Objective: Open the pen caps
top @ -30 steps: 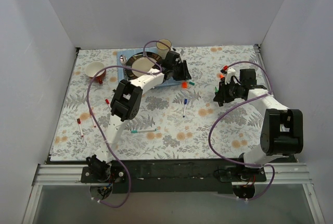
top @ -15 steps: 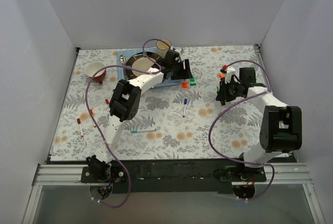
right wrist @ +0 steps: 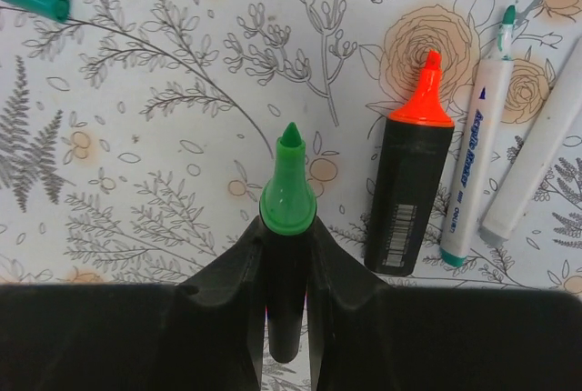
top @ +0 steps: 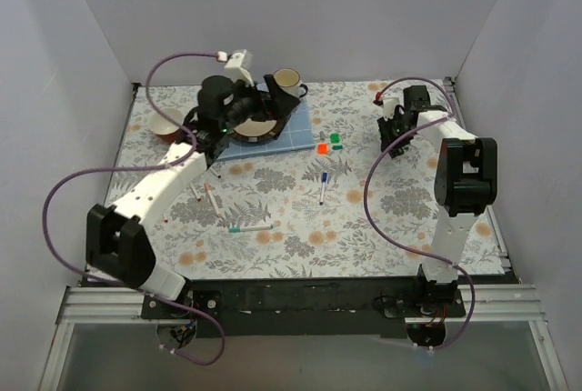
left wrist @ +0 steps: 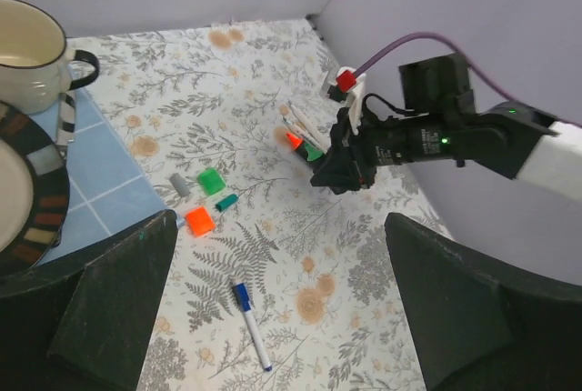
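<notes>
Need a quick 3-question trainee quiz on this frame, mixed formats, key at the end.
1. True or false: the right pincer grips a capped pen.
2. Pick one: the left pincer is A) shut on a cap, B) open and empty, C) out of view.
3. What tip colour has the loose marker lying beside the held one?

Key:
1. False. It holds the green-tipped marker, whose tip is bare.
2. B.
3. Orange.
</notes>
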